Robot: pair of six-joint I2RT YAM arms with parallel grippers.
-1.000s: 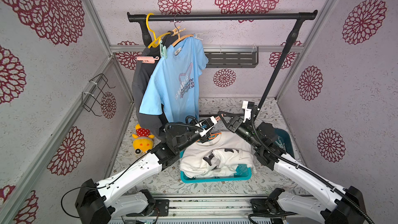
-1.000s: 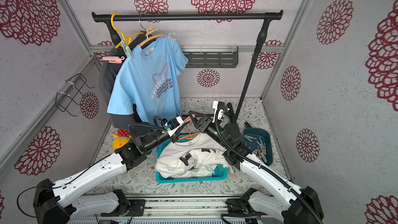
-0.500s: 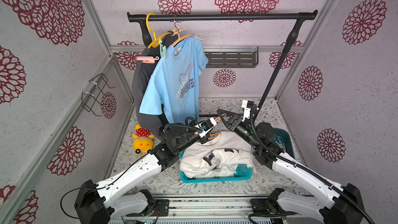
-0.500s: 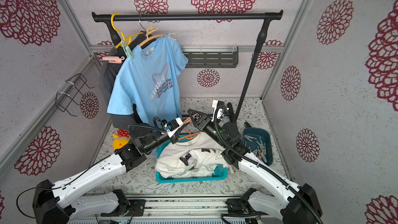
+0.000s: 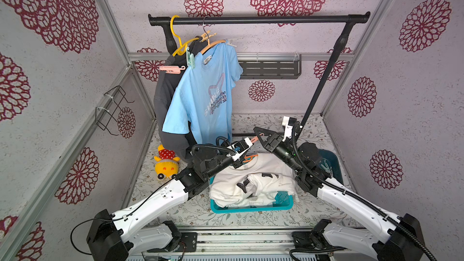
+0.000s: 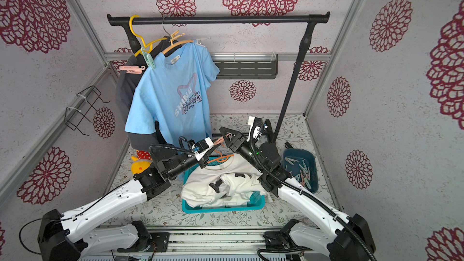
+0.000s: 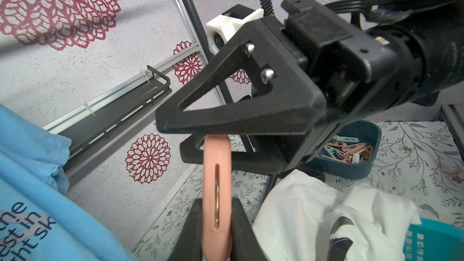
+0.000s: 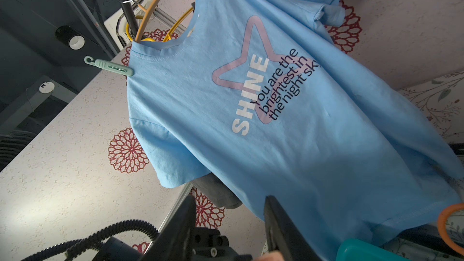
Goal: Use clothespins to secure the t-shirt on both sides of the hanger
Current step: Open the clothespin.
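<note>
A light-blue t-shirt [image 5: 206, 91] [image 6: 173, 91] [image 8: 276, 121] hangs on a peach hanger [image 5: 212, 43] from the rail. A mint clothespin [image 5: 191, 59] [image 8: 110, 66] grips one shoulder, and a pale one [image 5: 232, 43] sticks out at the other. Above the basket my left gripper [image 5: 247, 143] [image 7: 216, 202] is shut on a peach-pink clothespin [image 7: 216, 197] [image 6: 221, 142]. My right gripper [image 5: 258, 131] [image 7: 170, 138] [image 8: 229, 199] meets it head-on. The pin's free end reaches between its jaws, which stand apart and open.
A dark-blue bin [image 6: 300, 169] with several clothespins stands at the right. A teal basket [image 5: 251, 207] below both grippers holds white clothes and an orange hanger [image 6: 221, 158]. A dark garment [image 5: 165, 96] hangs beside the t-shirt. A black rack post [image 5: 321, 81] slants behind my right arm.
My right gripper has edged slightly in over the free end of the clothespin. The left arm and its clothespin have stayed in place.
</note>
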